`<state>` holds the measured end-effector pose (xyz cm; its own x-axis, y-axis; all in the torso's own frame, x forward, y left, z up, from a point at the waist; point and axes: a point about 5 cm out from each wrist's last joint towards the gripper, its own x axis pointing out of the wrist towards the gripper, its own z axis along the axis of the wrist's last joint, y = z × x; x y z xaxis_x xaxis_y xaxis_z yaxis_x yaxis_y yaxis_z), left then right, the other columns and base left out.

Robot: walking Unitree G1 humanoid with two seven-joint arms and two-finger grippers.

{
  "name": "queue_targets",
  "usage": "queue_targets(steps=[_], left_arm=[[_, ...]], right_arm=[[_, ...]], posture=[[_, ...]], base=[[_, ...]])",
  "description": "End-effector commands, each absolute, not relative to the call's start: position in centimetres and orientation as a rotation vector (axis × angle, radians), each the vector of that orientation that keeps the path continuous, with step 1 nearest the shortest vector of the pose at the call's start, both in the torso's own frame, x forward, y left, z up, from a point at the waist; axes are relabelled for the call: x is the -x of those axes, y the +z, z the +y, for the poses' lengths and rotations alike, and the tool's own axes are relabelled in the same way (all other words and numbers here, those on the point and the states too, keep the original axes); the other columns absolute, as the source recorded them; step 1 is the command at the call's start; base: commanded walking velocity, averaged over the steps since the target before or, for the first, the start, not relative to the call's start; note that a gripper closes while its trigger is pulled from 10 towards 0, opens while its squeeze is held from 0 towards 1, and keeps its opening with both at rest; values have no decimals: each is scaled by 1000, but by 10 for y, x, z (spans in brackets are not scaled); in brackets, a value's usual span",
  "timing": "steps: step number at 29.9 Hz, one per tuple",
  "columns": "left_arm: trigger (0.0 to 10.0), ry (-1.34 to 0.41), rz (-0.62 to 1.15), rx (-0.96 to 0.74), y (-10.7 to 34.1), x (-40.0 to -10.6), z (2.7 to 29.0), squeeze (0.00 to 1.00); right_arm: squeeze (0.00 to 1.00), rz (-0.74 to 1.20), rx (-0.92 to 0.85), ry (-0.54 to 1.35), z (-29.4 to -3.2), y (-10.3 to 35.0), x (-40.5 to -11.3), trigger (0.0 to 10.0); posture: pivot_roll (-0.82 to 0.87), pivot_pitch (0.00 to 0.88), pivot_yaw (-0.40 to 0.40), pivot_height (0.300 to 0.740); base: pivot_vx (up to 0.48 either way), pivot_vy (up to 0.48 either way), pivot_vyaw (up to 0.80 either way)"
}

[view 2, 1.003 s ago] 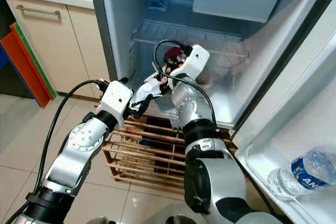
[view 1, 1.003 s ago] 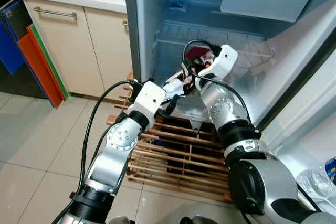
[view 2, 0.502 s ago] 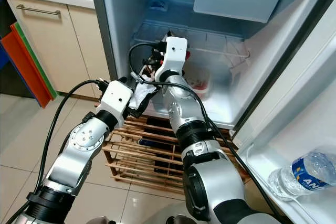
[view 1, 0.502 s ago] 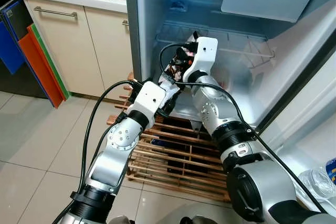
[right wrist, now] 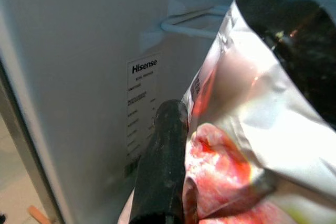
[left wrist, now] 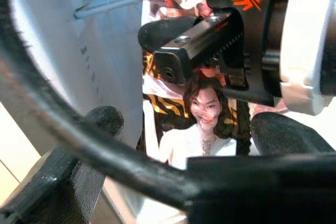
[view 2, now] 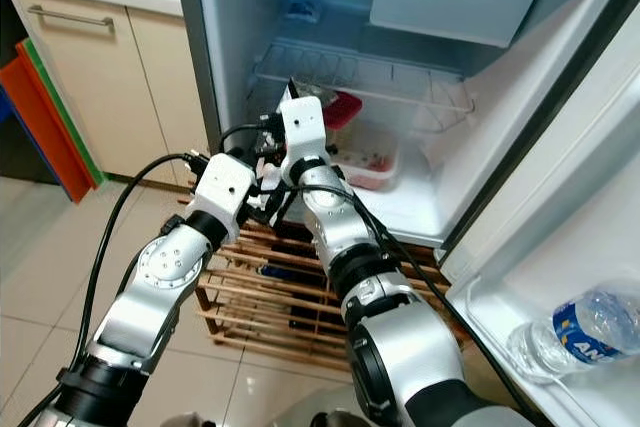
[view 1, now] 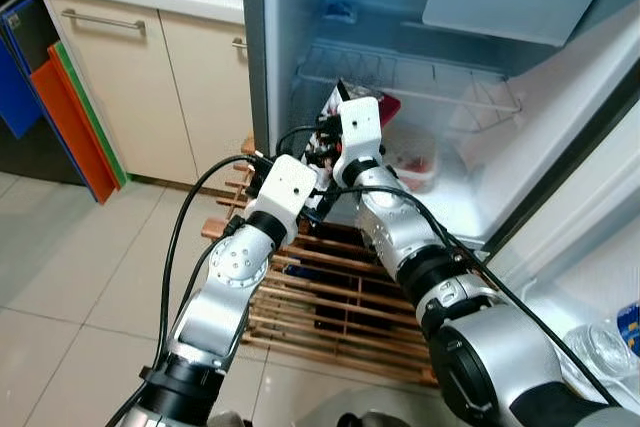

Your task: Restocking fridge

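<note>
A shiny food packet (left wrist: 197, 114) printed with a person's picture hangs at the fridge's (view 1: 270, 47) left front edge. My right gripper (view 1: 325, 142) is shut on its top, and one black finger (right wrist: 160, 166) lies along the foil (right wrist: 252, 129). Just below, my left gripper (view 1: 318, 197) stands open, with the packet's lower part between its spread fingers (left wrist: 100, 124). A clear tub (view 2: 372, 162) of red food sits on the fridge floor, with a red lid (view 2: 340, 107) behind it.
A wire shelf (view 1: 420, 82) spans the fridge above the tub. The open door at the right holds a water bottle (view 2: 590, 327). A wooden slat rack (view 1: 340, 297) stands under the fridge. Cream cabinets (view 1: 130, 77) and coloured boards (view 1: 70, 117) are to the left.
My right arm has swung left out of the fridge interior to the packet at my left gripper and closed on it. The tub now sits uncovered inside.
</note>
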<state>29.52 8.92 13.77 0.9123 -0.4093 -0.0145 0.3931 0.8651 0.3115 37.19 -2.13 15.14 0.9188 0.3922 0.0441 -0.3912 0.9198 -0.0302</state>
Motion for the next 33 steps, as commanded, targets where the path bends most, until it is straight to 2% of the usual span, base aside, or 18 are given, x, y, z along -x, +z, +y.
queue_targets(steps=[1,13,19,27,28,33], left_arm=[[10000,-418,-59,-316,140,-293,87,0],[10000,-359,-89,-311,136,-286,87,0],[10000,-307,-95,-403,120,-289,92,0],[10000,-309,-127,-397,129,-289,89,0],[10000,-313,-135,-396,129,-288,89,0],[10000,-328,-158,-403,131,-282,86,0]], right_arm=[[0,-108,52,429,-8,166,-373,0],[0,-132,111,419,-3,172,-376,0],[0,-145,108,406,-4,176,-377,0],[0,-138,142,383,-6,176,-379,0],[1000,-143,160,384,-6,176,-379,0],[1000,-146,200,390,-6,174,-379,0]], posture=[[93,19,-126,740],[116,27,-142,740],[97,33,-144,740],[104,45,-143,740],[110,49,-144,740],[141,68,-147,740]], base=[[0,0,0],[0,0,0],[0,0,0],[0,0,0],[0,0,0],[0,0,0]])
